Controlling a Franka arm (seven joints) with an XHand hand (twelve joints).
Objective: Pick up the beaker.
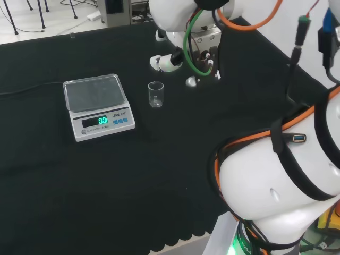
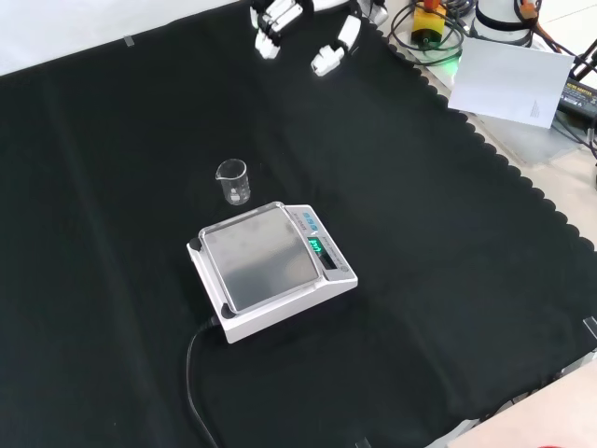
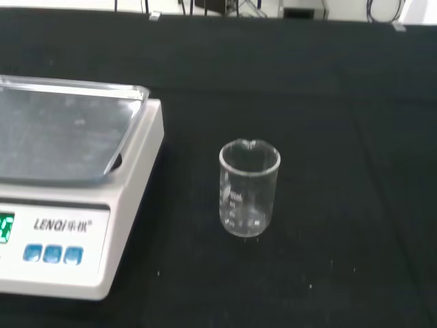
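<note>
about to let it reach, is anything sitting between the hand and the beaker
Nothing visible does. The beaker stands upright on bare black cloth, and the hand hovers beyond it with open cloth between them. The scale sits off to the beaker's left in the head view, outside that path.

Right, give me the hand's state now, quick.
Hand: open, fingers relaxed and holding nothing; it hovers apart from the beaker, which stands upright on the cloth beside the scale.
</note>
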